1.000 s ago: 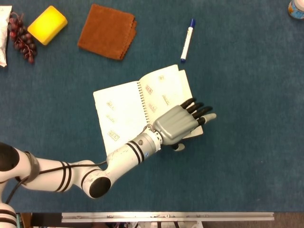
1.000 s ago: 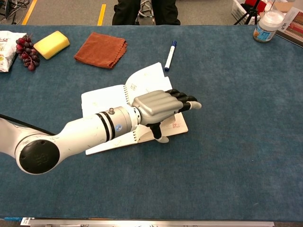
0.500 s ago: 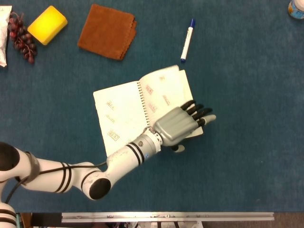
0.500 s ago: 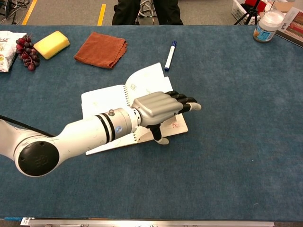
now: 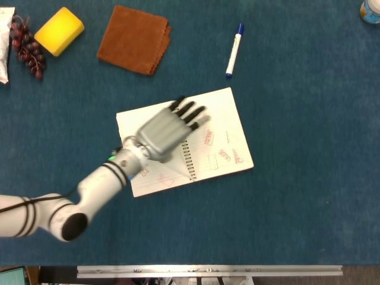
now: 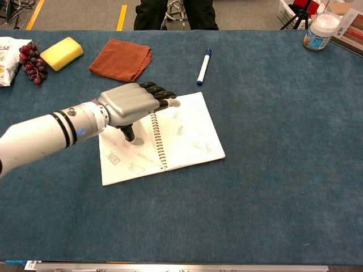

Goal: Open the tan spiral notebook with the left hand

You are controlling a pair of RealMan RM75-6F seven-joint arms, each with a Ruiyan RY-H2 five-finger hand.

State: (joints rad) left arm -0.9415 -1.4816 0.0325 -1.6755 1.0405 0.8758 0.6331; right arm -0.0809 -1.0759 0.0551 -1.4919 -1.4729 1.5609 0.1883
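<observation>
Lying open, notebook [image 5: 202, 139] flat under left hand [image 5: 164, 132]; fingers spread

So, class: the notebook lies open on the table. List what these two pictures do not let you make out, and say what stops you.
- Left hand: blurred in the head view; whether it touches the notebook is unclear.
- Page beneath the hand: hidden in the chest view.
- Red page marks: too small to read.
- Jar: cut off by the head view's corner.
- Packet: cropped at the left edge.
- Right hand: in neither view.
</observation>
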